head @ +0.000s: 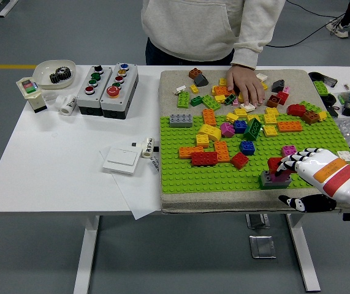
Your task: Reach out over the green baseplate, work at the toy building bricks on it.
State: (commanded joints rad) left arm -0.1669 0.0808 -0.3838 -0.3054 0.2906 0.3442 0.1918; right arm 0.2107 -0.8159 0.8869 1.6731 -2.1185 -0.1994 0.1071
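Right robot hand point(297, 164) at the green baseplate's point(187, 177) near right corner, fingers curled on a small brick stack point(275, 174). Risk: pulling could lift the baseplate or split the stack. Person's hand point(244, 84) rests on far-edge bricks.

Bricks point(236, 125) lie scattered on the baseplate point(187, 174), left of and behind the fingers point(292, 160); button boxes point(107, 89) stand far left on the bench point(58, 159).

Bright, even overhead light; sharp focus.
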